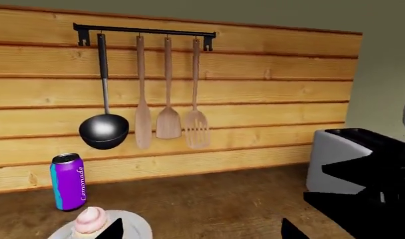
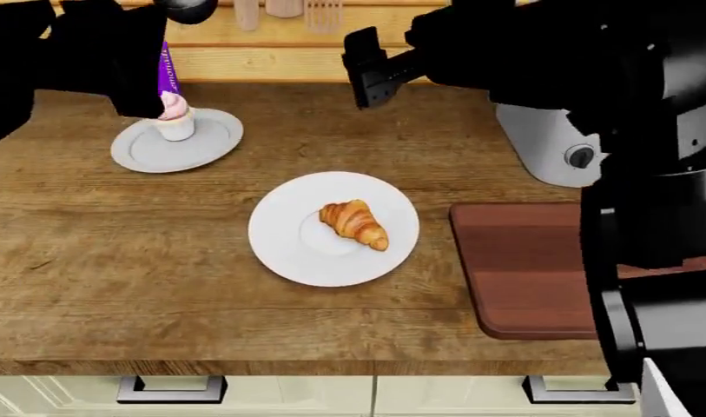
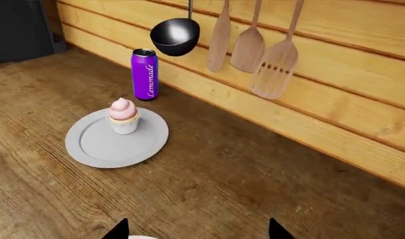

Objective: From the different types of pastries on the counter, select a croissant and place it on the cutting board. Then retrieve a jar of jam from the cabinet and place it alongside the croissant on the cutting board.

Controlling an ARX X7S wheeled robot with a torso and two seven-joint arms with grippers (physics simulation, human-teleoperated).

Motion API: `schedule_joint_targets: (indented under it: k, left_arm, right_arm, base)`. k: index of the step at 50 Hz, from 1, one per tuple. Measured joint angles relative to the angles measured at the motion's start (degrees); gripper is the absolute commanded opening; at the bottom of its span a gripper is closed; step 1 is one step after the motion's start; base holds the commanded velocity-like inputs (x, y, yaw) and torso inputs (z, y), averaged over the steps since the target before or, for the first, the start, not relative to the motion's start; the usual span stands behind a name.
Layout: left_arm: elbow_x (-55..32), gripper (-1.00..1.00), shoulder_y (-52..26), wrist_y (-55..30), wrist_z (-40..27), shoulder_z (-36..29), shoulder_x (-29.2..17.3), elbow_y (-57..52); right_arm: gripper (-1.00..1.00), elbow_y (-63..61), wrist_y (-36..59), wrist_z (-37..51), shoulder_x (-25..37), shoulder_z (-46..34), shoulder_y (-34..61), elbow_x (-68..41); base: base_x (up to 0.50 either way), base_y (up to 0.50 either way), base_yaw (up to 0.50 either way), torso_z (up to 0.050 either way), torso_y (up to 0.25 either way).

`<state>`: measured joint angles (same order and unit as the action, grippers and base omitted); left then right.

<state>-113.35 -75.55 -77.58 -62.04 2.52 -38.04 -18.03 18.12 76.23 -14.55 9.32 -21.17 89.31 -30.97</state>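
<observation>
Croissant [image 2: 354, 223] is lying on a white plate [image 2: 286, 248] mid-counter in the head view, left of the cutting board [image 2: 526, 269]. Both wrist views are showing the cupcake [image 1: 90, 221] [image 3: 123, 115] beside the lemonade can [image 1: 68, 181] [image 3: 145, 74]; each claw's tips are standing apart, empty.

Two plates sit on the one counter [image 2: 86, 287]: a larger one [image 2: 333, 228] near the middle and a smaller one [image 2: 176, 140] toward ten o'clock. There are two pastries, one croissant [image 2: 354, 223] and one cupcake [image 2: 174, 116], one per plate. One cutting board [image 2: 526, 269] lies toward three o'clock. One purple can [image 3: 144, 74] stands by the wall. Four utensils hang from one rail [image 1: 144, 31]: one ladle [image 1: 104, 129], two spatulas [image 1: 143, 119] [image 1: 168, 122] and one slotted turner [image 1: 196, 128]. One toaster [image 1: 351, 162] stands toward two o'clock. Two drawer handles [image 2: 171, 389] [image 2: 567, 389] show at six o'clock.
</observation>
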Motion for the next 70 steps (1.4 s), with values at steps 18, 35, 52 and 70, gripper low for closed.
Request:
schedule_joint_targets:
  k: [18,35,52,70]
  left_arm:
    - [-23.18,1.0,-3.43,8.11,-12.97,-3.51,-9.7,0.03]
    - [-24.88,1.0,-3.12,8.91,-12.92,-4.45,-9.94,0.13]
    - [-25.63,1.0,-4.01,10.04,-12.43,-5.96,-9.82,-0.46]
    - [-23.05,1.0,-4.83,8.27,-9.75,-6.22,-9.0,-0.45]
  right_arm:
    - [1.0,16.19,-5.14,-4.6,-4.66,-9.64,-0.86,2.14]
    - [1.0,11.09,1.83,-4.65,-4.73,-10.84,-3.58,-1.83]
    - [1.0,2.24,8.21,-2.34,-2.7,-11.5,-6.06,-5.94]
    - [1.0,1.59,7.05,-2.94,-1.13,-15.52,-6.62,-6.56]
  base:
    - [0.0,0.0,0.0,0.0,0.0]
    - [0.0,0.0,0.0,0.0,0.0]
    - [0.0,0.0,0.0,0.0,0.0]
    - [0.0,0.0,0.0,0.0,-0.059]
